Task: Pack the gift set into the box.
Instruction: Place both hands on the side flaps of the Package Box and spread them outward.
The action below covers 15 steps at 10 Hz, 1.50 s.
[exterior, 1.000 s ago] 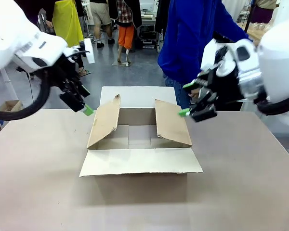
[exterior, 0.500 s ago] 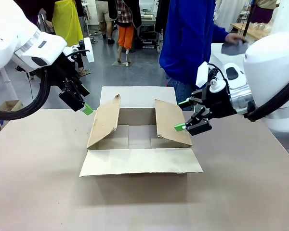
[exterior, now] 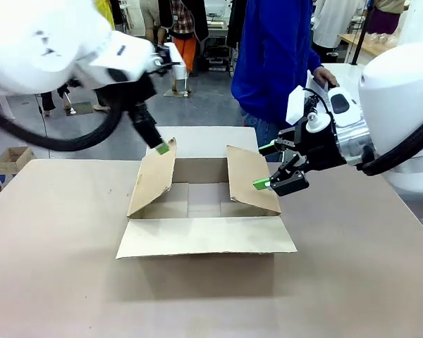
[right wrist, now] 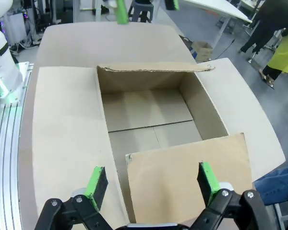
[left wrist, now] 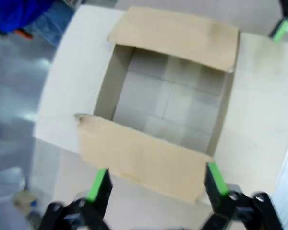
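The box [exterior: 204,236] stands in the middle of the table with all its flaps open and nothing inside. Its left flap [exterior: 152,179] leans up and its right flap [exterior: 252,179] slopes inward. My left gripper [exterior: 161,146] hangs open just above the top far corner of the left flap. In the left wrist view its fingers [left wrist: 99,185] span that flap, with the box [left wrist: 168,103] beyond. My right gripper [exterior: 265,166] is open at the outer edge of the right flap; the right wrist view shows the box [right wrist: 144,110] beyond its fingers [right wrist: 207,181]. The gift set is out of view.
A person in a blue top [exterior: 278,56] stands at the far side of the table, one hand [exterior: 325,74] beside my right arm. A small brown carton [exterior: 10,156] sits on the floor at far left. Bare tabletop [exterior: 49,267] surrounds the box.
My left arm has swung right, from beside the table's left part to over the left flap. My right gripper came down to the right flap a second ago and has since held still.
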{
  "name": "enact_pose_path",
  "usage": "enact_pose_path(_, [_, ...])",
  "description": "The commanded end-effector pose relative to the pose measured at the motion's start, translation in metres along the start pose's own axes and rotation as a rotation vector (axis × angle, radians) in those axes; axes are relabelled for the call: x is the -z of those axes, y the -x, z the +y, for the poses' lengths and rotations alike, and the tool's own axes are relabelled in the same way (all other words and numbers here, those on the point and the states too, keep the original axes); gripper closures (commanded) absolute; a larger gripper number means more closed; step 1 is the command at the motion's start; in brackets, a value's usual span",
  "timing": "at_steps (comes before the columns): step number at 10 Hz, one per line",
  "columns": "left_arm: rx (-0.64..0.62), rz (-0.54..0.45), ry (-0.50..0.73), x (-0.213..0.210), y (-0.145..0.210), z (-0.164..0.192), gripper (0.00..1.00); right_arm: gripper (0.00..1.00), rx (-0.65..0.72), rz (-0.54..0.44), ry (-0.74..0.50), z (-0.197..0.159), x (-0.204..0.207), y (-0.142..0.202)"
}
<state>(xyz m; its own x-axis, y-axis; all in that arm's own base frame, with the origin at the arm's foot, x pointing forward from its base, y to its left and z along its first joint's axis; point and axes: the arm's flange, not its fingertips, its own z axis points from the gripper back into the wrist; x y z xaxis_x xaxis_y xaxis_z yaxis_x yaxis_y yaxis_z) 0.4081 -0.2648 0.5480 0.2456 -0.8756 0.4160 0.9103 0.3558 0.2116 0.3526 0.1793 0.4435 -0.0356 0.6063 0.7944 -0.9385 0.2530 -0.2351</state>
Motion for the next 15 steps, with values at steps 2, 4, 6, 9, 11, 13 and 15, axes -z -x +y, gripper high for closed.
enact_pose_path(2, [-0.013, 0.239, -0.004, 0.021, -0.048, 0.023, 0.0, 0.0, -0.017, 0.007, 0.012, -0.002, -0.003, -0.001])
enact_pose_path(4, [-0.063, 0.315, -0.028, 0.043, -0.058, 0.037, 0.0, 0.0, -0.017, 0.007, 0.012, -0.002, -0.003, -0.001])
enact_pose_path(6, [-0.135, 0.34, -0.009, 0.073, -0.066, 0.04, 0.0, 0.0, -0.017, 0.007, 0.012, -0.002, -0.003, -0.001])
enact_pose_path(9, [-0.555, 0.594, -0.157, 0.092, -0.041, 0.038, 0.0, 0.0, -0.017, 0.007, 0.012, -0.002, -0.003, -0.001])
enact_pose_path(11, [-0.377, 0.455, -0.097, 0.098, -0.041, 0.042, 0.0, 0.0, -0.017, 0.007, 0.012, -0.002, -0.003, -0.001])
enact_pose_path(13, [-0.377, 0.455, -0.097, 0.098, -0.041, 0.042, 0.0, 0.0, -0.017, 0.007, 0.012, -0.002, -0.003, -0.001])
enact_pose_path(15, [-0.682, 0.426, -0.132, 0.092, -0.04, 0.035, 0.0, 0.0, -0.017, 0.007, 0.012, -0.002, -0.003, -0.001])
